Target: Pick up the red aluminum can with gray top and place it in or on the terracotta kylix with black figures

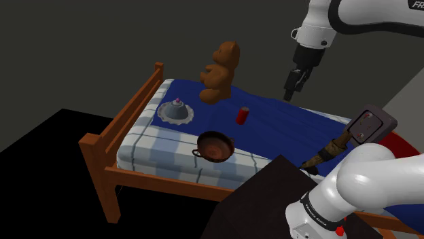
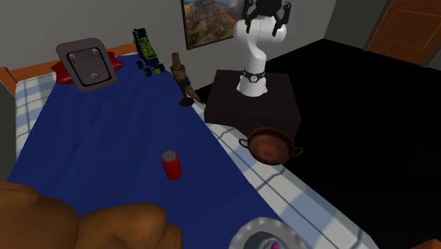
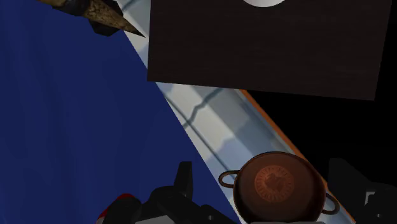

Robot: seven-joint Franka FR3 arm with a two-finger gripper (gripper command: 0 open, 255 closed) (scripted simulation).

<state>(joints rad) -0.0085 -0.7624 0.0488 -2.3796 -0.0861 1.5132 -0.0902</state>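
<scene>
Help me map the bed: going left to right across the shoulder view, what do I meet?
Silver dish → brown two-handled kylix → red can → pincer → horn-shaped object → grey square device.

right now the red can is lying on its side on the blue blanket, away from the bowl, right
Not quite: the can stands upright, not on its side, on the blue blanket, away from the bowl. The second exterior view shows it.
</scene>
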